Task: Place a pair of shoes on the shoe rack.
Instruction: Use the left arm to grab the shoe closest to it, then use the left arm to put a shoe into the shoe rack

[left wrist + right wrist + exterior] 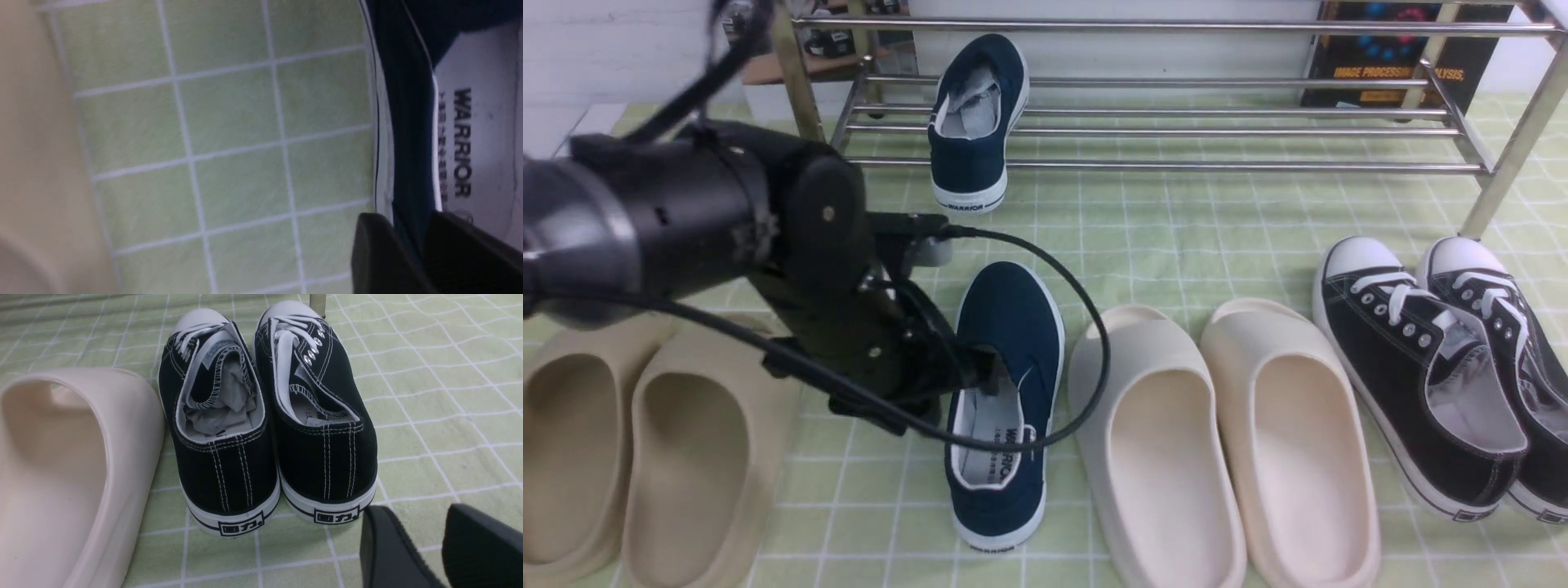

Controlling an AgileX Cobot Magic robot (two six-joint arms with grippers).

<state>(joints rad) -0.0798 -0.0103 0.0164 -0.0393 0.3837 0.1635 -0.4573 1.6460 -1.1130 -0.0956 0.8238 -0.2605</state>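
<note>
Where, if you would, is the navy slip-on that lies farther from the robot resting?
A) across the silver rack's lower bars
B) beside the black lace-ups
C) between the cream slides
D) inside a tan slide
A: the navy slip-on lies across the lower bars of the shoe rack, with its heel toward the camera.

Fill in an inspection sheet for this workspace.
Surface: green checked cloth, flat.
Job's things: one navy slip-on leaning on the shoe rack, heel past the front bar; other navy slip-on on the cloth.
Clutter: beige slides, cream slides, black lace-up sneakers.
Grippers: left gripper open astride the floor slip-on's side wall; right gripper open, empty.
Cables: black cable looping over that slip-on.
Surroundings: poster behind the rack.
</note>
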